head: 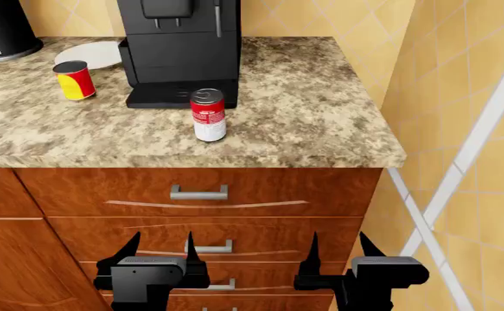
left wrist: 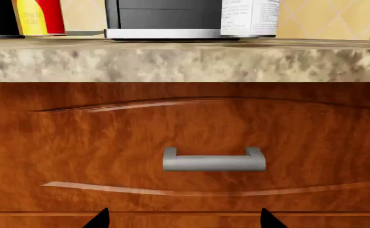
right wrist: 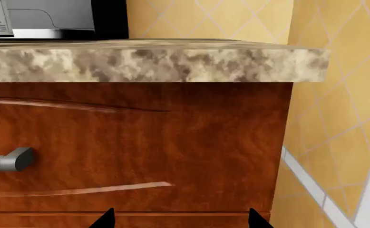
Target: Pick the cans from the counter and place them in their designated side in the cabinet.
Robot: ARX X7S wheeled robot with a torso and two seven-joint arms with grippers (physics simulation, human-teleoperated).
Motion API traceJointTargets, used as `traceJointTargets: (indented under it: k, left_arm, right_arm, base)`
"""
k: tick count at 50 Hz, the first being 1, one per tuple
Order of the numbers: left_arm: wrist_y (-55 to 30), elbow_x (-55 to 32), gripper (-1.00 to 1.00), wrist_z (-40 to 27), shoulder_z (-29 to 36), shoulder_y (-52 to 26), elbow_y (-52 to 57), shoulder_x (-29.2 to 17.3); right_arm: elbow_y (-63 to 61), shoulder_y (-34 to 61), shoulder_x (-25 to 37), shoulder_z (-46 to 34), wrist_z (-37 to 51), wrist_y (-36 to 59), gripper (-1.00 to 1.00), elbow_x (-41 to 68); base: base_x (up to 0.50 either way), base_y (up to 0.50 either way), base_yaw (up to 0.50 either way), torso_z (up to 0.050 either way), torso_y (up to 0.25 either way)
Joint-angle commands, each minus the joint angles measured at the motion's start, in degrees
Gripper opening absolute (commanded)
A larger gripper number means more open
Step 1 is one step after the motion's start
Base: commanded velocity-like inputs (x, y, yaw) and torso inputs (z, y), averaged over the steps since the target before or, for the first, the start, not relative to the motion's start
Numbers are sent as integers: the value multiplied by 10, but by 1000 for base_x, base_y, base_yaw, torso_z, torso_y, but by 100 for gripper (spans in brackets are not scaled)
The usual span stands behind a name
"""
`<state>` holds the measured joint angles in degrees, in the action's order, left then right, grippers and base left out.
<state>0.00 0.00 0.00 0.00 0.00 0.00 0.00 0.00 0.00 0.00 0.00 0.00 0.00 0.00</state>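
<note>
Both cans standing upright on the beige-and-brown speckled granite-look worktop [head: 321, 123] above the reddish-brown wooden drawers with silver bar handles [head: 198, 192], so nothing picked yet; drawer cabinet in every view. Best, by the look of it, to raise one arm clear of the thick worktop edge before reaching in, then come at the taller red-and-white labelled metal-topped can [head: 208, 115] level and from the front, closing around the label's middle, since a tall narrow can probably tips if nudged near its top. Care needed behind it: standing just in front of the black coffee machine [head: 180, 48], near its base. Shorter red-and-yellow labelled can [head: 76, 80] well apart toward the left, beside a white plate [head: 92, 53], seemingly more within the left arm's reach. Left hand [head: 159, 249] low before the drawers, fingers spread wide, holding and touching nothing. Right hand [head: 339, 247] likewise low, wide apart, empty.
</note>
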Motion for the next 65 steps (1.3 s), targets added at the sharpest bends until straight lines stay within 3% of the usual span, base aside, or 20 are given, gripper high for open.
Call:
traceJointTargets:
  k: [1,13,49,60,65]
  left_arm:
    - [1,-8,100,-10,11,0,-1,-9]
    - [0,-24,100,-27,35,1,-6,-29]
    - [8,-46,100,-61,65,-2,-10,-55]
    - [12,-41,100,-70,78,-5,-2,-65]
    - [-71,-54,100,-40,93,-27,63,-90]
  right_arm:
    - [-2,-1,9,-12,9,-3,100,9]
    - [0,1,28,-37,32,-13,100,23]
    - [-12,-5,56,-66,70,-20,100,44]
    - [-50,-9,68,-68,86,13,100,46]
    - [-124,16,84,-71,70,134,100,80]
  base:
    - [0,0,0,0,0]
    - [0,0,0,0,0]
    - [0,472,0,0,0]
    - [0,0,0,0,0]
    - [0,0,0,0,0]
